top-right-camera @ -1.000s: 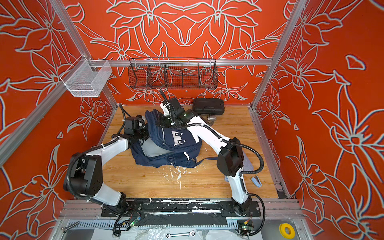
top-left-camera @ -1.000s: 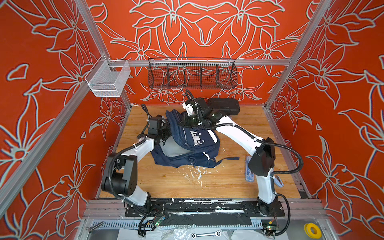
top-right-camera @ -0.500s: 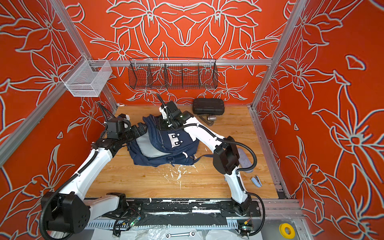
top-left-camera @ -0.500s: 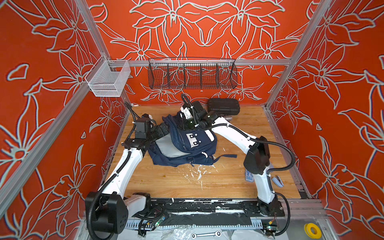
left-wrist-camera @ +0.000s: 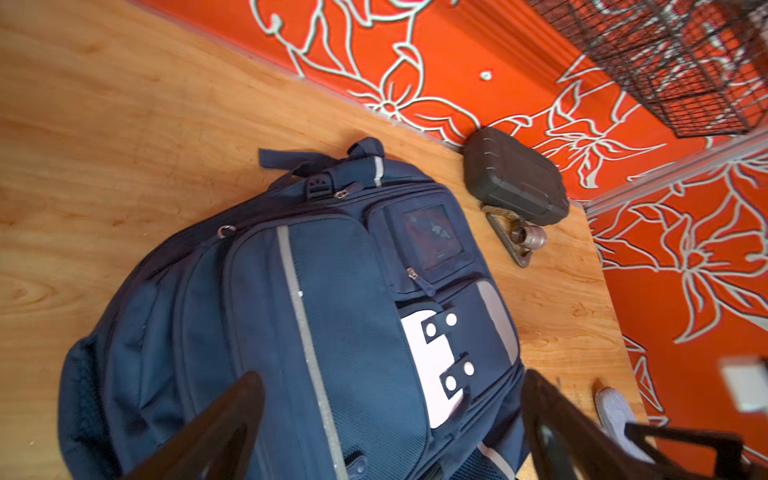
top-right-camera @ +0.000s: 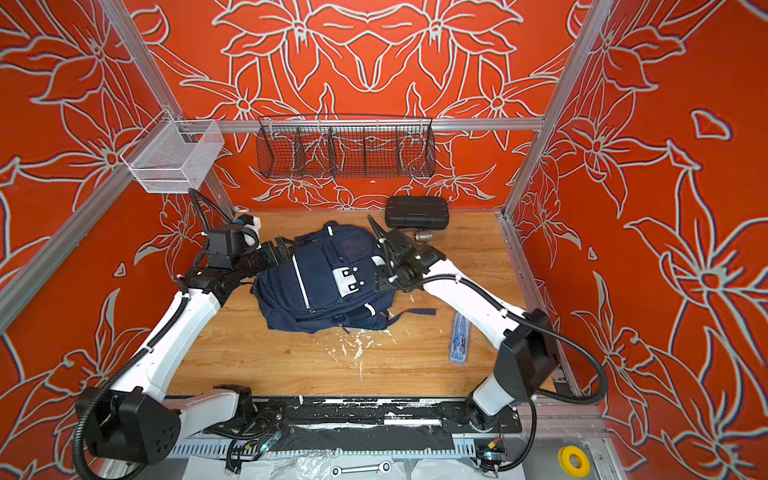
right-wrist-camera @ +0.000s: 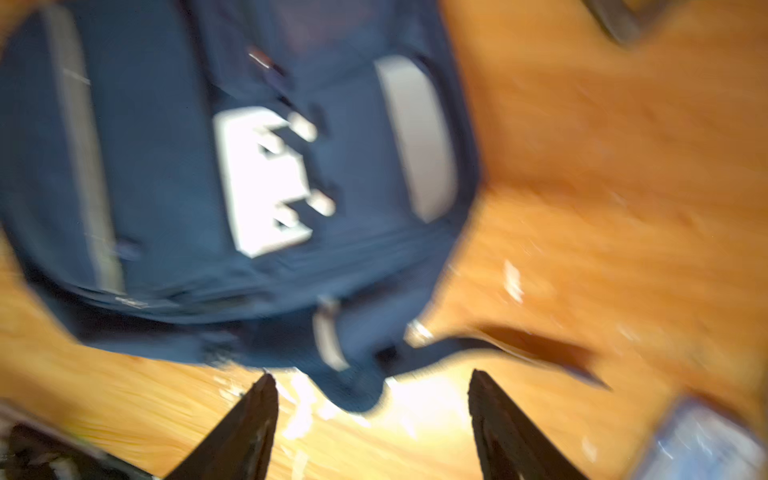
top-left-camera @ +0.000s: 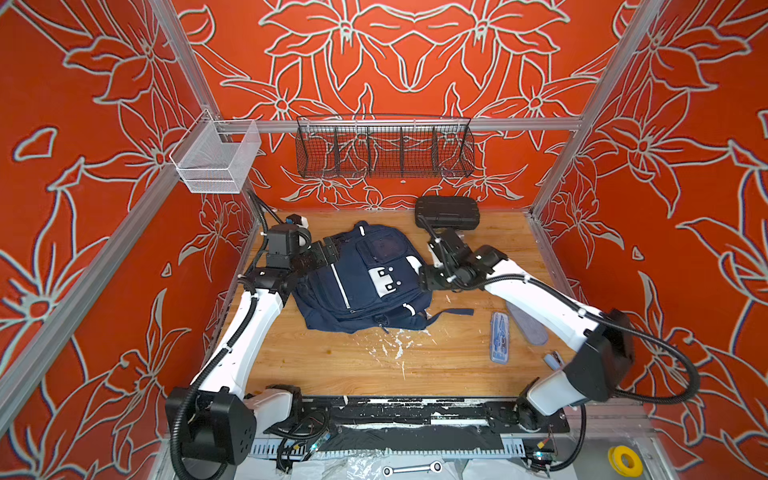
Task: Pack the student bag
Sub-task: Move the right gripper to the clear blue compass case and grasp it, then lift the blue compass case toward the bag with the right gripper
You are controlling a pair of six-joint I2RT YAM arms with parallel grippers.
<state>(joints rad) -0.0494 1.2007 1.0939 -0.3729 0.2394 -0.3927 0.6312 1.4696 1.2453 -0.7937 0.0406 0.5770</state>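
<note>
Left gripper (left-wrist-camera: 390, 377) and right gripper (right-wrist-camera: 372, 374) both gape empty by the student bag (top-left-camera: 357, 282) — we'd pinch fabric, not a zipper pull (left-wrist-camera: 341, 193).

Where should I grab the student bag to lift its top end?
Take the student bag by the top edge at its left end. The bag lies flat, front up. Probably come down from above with the left gripper, which is open and closest.
</note>
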